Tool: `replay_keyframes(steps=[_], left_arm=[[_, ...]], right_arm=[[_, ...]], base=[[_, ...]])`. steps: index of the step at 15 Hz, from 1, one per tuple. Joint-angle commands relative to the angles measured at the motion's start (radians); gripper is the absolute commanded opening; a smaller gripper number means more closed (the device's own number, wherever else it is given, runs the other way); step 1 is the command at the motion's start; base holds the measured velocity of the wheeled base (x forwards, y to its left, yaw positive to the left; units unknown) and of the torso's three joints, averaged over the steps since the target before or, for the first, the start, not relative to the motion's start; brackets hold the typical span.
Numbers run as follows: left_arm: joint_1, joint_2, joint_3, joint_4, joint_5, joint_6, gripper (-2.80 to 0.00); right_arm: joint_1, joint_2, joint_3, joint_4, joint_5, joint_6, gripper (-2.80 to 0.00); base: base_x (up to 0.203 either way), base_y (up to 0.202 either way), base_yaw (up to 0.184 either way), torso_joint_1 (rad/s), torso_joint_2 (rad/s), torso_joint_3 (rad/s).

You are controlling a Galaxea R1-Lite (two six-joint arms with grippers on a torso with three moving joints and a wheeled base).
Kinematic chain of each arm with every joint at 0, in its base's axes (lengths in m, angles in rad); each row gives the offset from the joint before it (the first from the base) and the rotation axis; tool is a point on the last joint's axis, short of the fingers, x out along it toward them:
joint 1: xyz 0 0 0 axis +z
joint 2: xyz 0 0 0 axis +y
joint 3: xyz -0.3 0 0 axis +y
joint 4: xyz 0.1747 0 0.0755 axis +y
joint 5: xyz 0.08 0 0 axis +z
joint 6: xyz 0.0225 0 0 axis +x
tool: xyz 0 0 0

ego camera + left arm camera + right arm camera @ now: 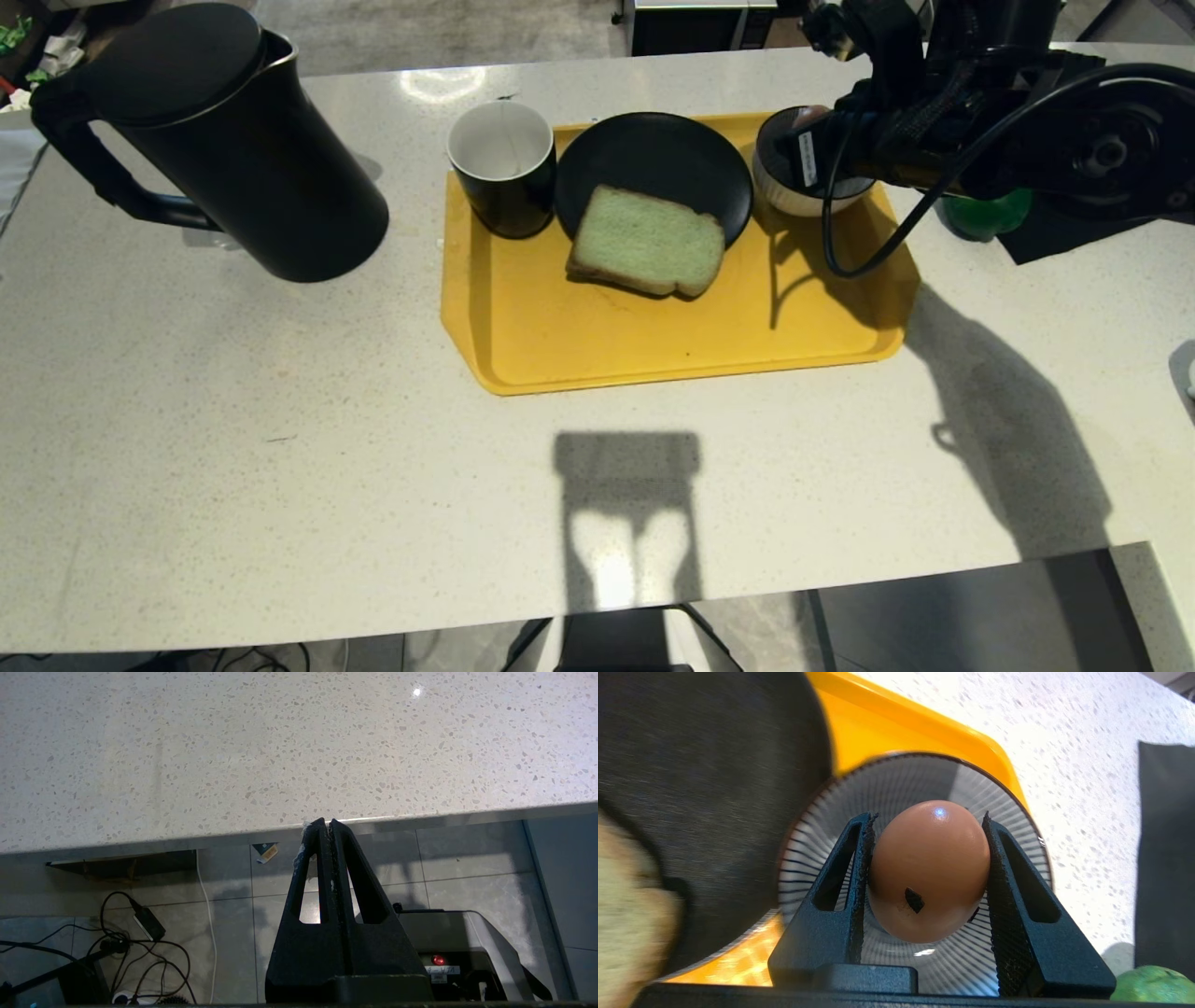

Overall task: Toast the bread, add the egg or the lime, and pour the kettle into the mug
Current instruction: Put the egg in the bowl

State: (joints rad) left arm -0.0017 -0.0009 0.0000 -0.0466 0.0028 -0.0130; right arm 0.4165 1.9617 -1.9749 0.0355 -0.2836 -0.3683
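My right gripper (928, 817) is shut on the pinkish-brown egg (930, 868), which has a dark spot facing the camera. It holds the egg above the striped bowl (896, 784), at the yellow tray's (653, 345) far right corner. The pale green bread (647, 241) lies half on a black plate (653, 154). To the plate's left the mug (502, 168), black outside and white inside, stands on the tray. The black kettle (224, 140) stands on the counter at far left. The lime (985, 217) sits right of the tray, partly behind my right arm. My left gripper (325, 822) is shut and empty above table height, just beyond the counter's near edge.
A black cloth (1055, 233) lies under the lime to the right of the tray. The speckled counter (280, 448) stretches bare in front of the tray. Below its front edge are floor tiles and cables (140, 933).
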Motion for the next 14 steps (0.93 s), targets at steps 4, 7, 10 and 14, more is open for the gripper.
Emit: replay_keyframes(steps=[4,7,10,14], left_arm=[[0.000,-0.001,0.015,-0.001,0.000,-0.001,-2.80],[0.000,-0.001,0.015,-0.001,0.000,-0.001,-2.80],[0.000,-0.001,0.015,-0.001,0.000,-0.001,-2.80],[0.000,-0.001,0.015,-0.001,0.000,-0.001,-2.80]], right_arm=[[-0.050,0.000,0.001,-0.002,-0.002,-0.004,-2.80],[-0.051,0.005,0.001,-0.002,0.000,-0.009,-2.80],[-0.050,0.006,0.001,-0.002,0.001,-0.016,-2.80],[-0.050,0.005,0.005,-0.002,0.003,-0.023,-2.80]], base=[[0.000,0.000,0.000,0.000,0.00,0.000],[0.000,0.000,0.000,0.000,0.00,0.000],[0.000,0.000,0.000,0.000,0.00,0.000],[0.000,0.000,0.000,0.000,0.00,0.000]])
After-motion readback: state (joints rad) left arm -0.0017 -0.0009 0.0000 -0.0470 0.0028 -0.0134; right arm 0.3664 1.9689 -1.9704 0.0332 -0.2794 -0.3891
